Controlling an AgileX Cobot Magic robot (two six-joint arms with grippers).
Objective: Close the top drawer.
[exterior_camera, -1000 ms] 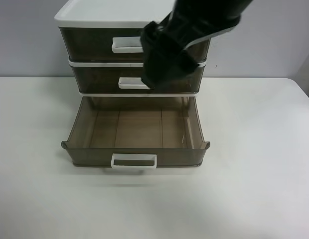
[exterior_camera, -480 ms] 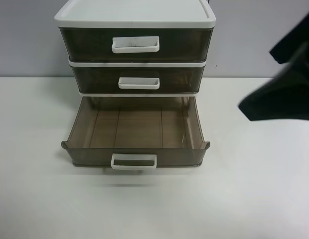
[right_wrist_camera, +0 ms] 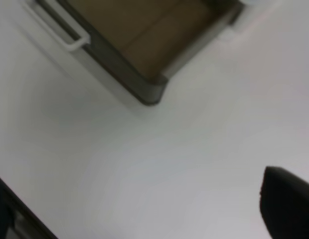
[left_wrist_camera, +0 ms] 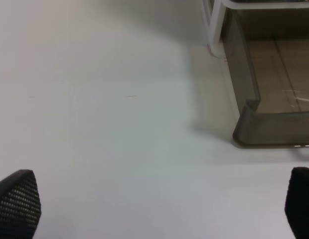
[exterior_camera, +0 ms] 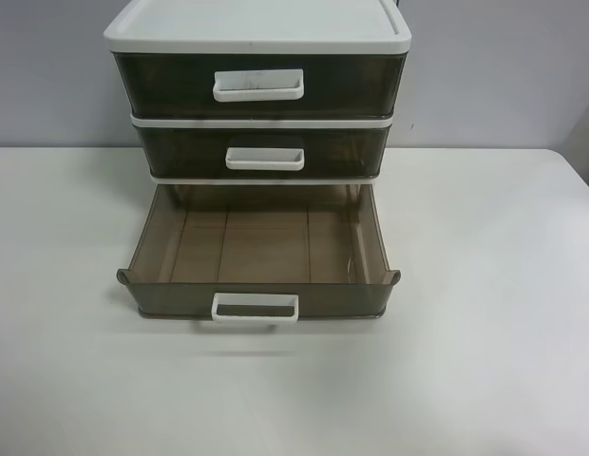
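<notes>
The top drawer point(exterior_camera: 161, 85) is smoky-brown with a wide white handle point(exterior_camera: 257, 85). It sits pushed in flush under the white lid point(exterior_camera: 256, 24) of the drawer unit. No arm shows in the exterior high view. In the left wrist view my left gripper point(left_wrist_camera: 157, 209) is open and empty over the white table, beside a corner of the lowest drawer point(left_wrist_camera: 264, 124). In the blurred right wrist view my right gripper point(right_wrist_camera: 144, 219) looks open and empty, with one finger point(right_wrist_camera: 289, 209) showing, near the lowest drawer's front corner point(right_wrist_camera: 149, 92).
The middle drawer point(exterior_camera: 180, 152) with a smaller white handle is pushed in. The lowest drawer point(exterior_camera: 261, 249) is pulled far out and holds nothing; its white handle point(exterior_camera: 256, 308) faces the table's near side. The white table point(exterior_camera: 484, 332) spreads around the unit.
The black arm that was in front of the top two drawers swung off to the exterior high view's right and left that view. The drawers have not moved.
</notes>
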